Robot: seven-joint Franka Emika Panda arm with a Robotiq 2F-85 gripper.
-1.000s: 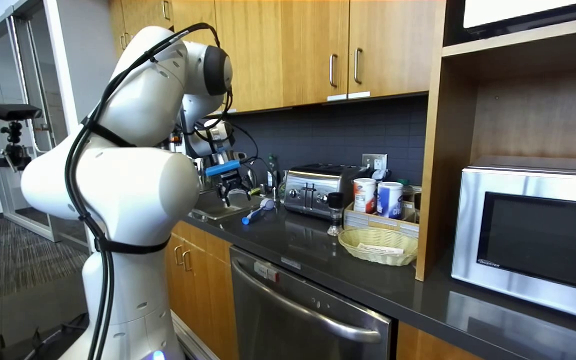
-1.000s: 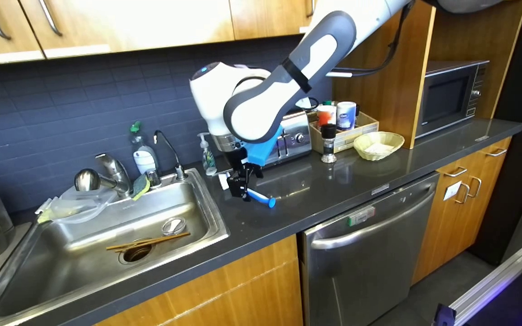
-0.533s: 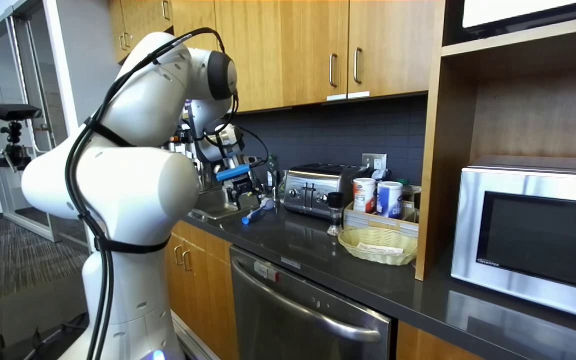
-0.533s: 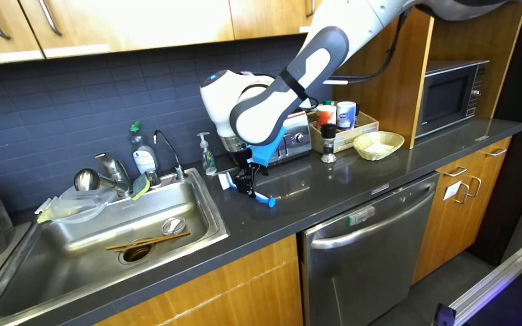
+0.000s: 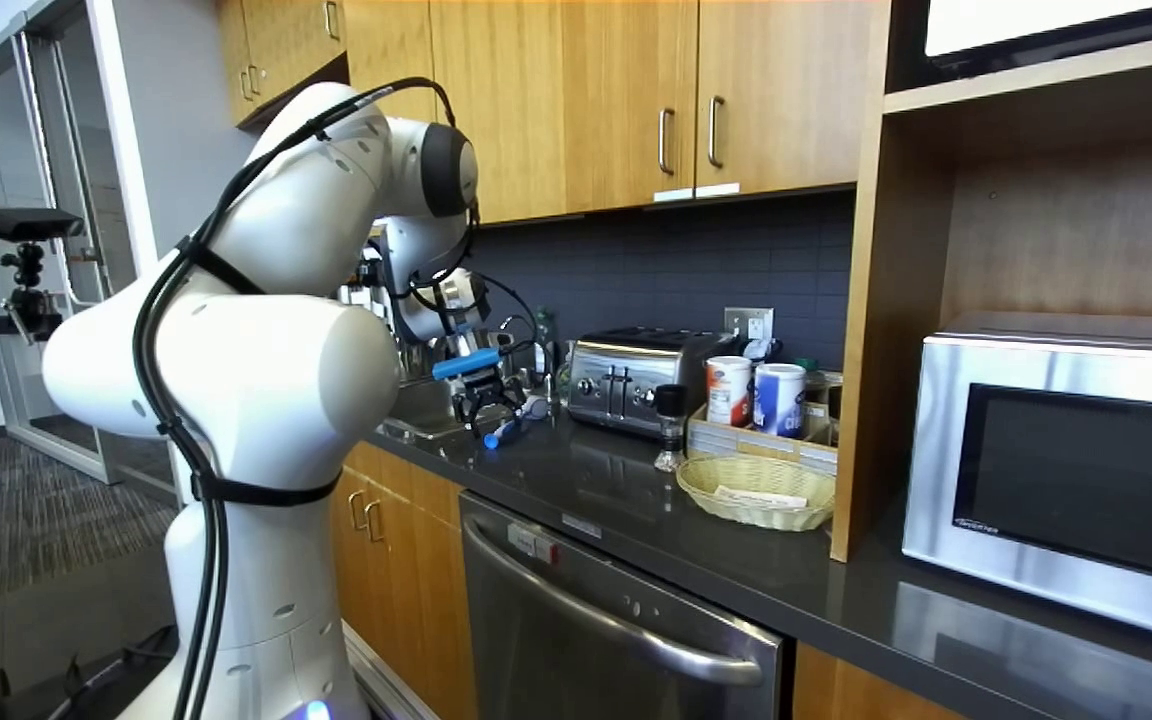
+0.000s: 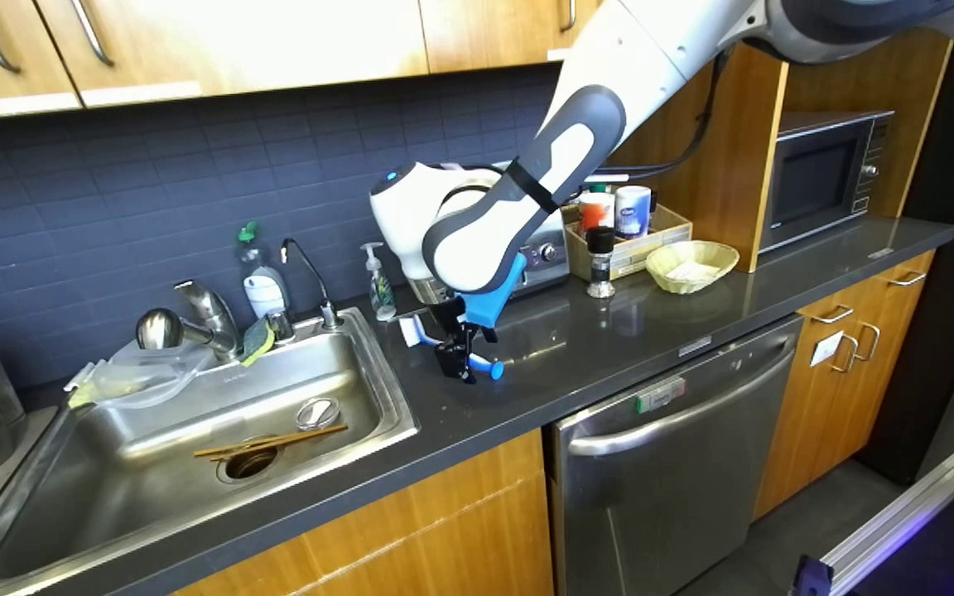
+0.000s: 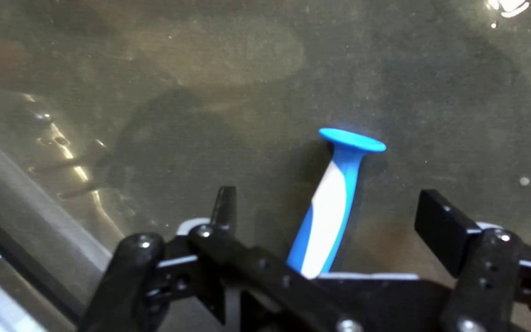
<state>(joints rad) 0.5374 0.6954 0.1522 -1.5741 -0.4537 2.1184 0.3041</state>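
Note:
A blue-and-white brush lies on the dark counter beside the sink; its handle (image 7: pixel 327 216) fills the middle of the wrist view. In both exterior views, its blue end (image 6: pixel 487 367) and body (image 5: pixel 510 430) show near the gripper. The black gripper (image 7: pixel 329 202) is open, with one finger on each side of the handle and visible gaps on both sides. It holds nothing. In an exterior view the gripper (image 6: pixel 464 360) is low over the counter and covers the middle of the brush; the white bristle head (image 6: pixel 411 331) shows behind it. Whether the fingertips touch the counter cannot be told.
The steel sink (image 6: pixel 398 406) holds chopsticks (image 6: pixel 278 443). A soap dispenser (image 6: pixel 379 285) and a toaster (image 5: pixel 626 385) stand behind the gripper. A pepper grinder (image 6: pixel 600 265), a wooden box (image 6: pixel 667 228), a wicker basket (image 6: pixel 684 281) and a microwave (image 5: pixel 1066 470) stand along the counter.
The gripper has come down toward the counter and shifted a little to the right in both exterior views, now overlapping the brush handle. The brush has not visibly moved.

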